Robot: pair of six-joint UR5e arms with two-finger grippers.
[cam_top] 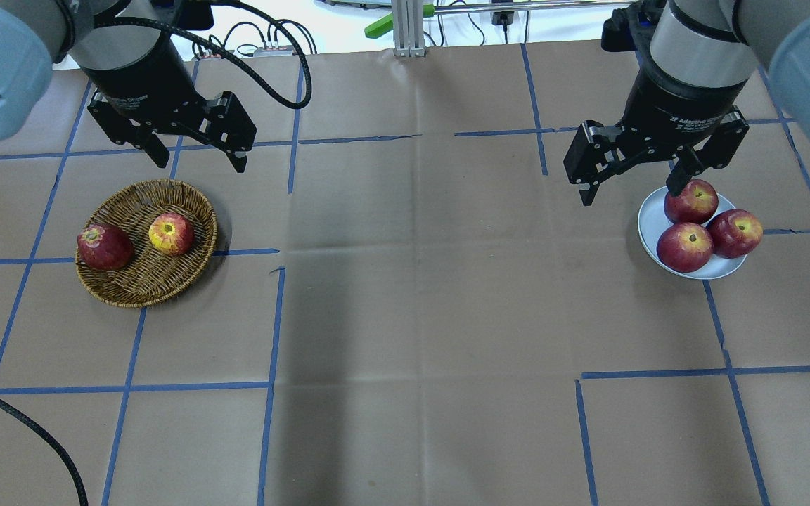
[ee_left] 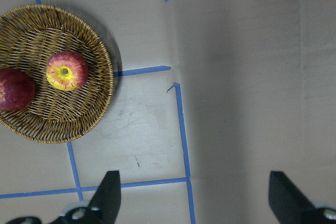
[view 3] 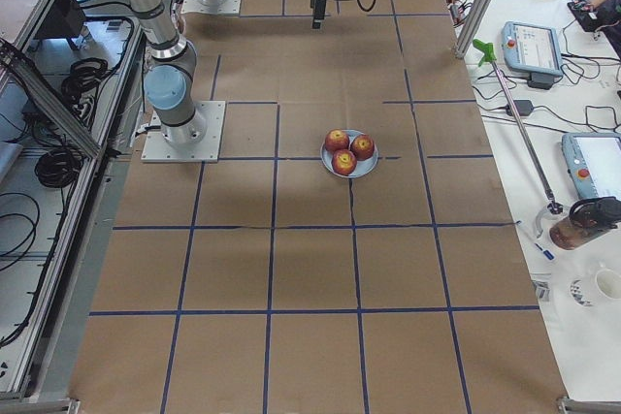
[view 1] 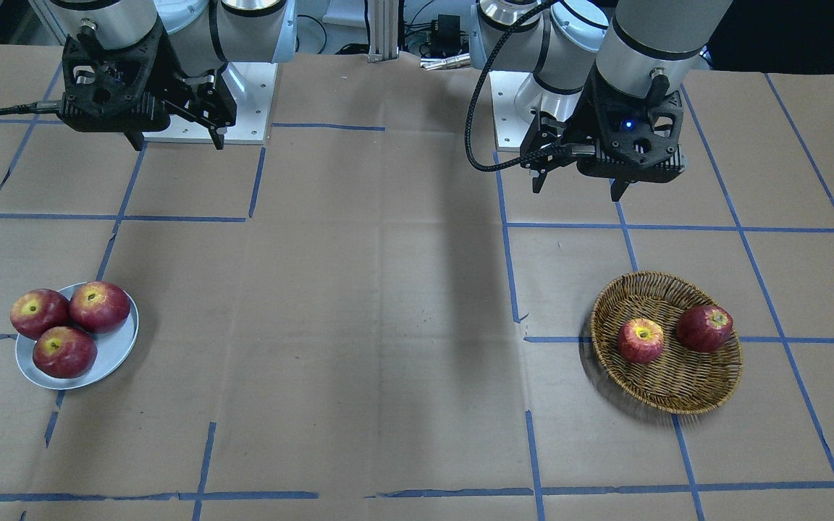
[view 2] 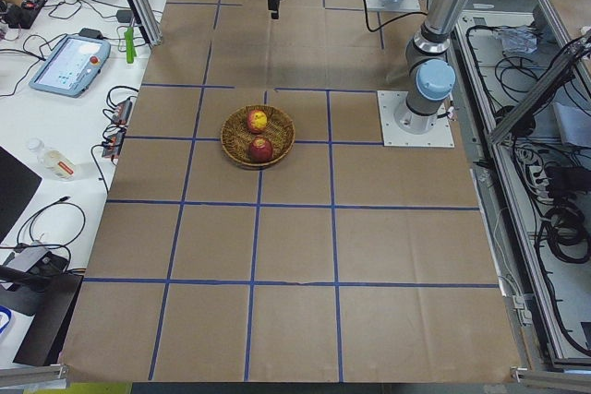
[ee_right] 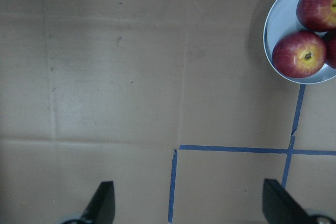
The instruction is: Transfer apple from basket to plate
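The pinkish-red apple [cam_top: 171,234] with a yellow top lies in the woven basket [cam_top: 145,277], next to a darker red apple [cam_top: 104,247]. It also shows in the front view [view 1: 641,340] and the left wrist view [ee_left: 66,71]. My left gripper [cam_top: 201,165] is open and empty, raised above the table just behind the basket. The pale blue plate [cam_top: 650,221] holds three dark-red apples [cam_top: 684,247]. My right gripper [cam_top: 630,195] is open and empty, raised beside the plate's inner edge.
Brown cardboard with blue tape lines [cam_top: 275,316] covers the table. The arms' base plates [view 1: 243,101] sit at the robot's side. Desks with tablets [view 2: 63,64] and cables lie beyond the far edge.
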